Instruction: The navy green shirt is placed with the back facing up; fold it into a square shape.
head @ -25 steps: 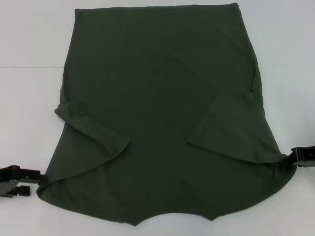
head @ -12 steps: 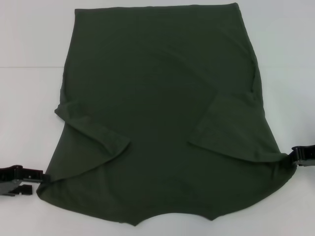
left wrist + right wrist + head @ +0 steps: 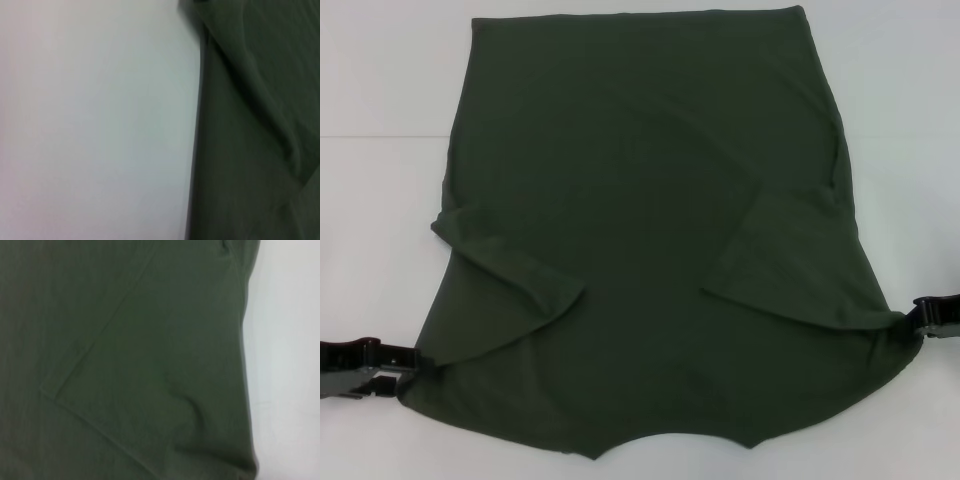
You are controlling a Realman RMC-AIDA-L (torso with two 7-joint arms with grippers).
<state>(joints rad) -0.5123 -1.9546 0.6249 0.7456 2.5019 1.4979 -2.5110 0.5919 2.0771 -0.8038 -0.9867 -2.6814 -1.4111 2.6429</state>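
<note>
Both grippers — left gripper (image 3: 390, 362), right gripper (image 3: 923, 318) — are sitting at the navy green shirt's (image 3: 650, 220) lower-frame corners; grip unreadable, so a one-sided lift risks skewing the fold.

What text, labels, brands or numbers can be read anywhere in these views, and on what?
None. The plain dark olive-green soft fabric T-shirt shows no print or visible tag, the white table is unmarked, and neither black end effector, left or right, shows readable marking.
</note>
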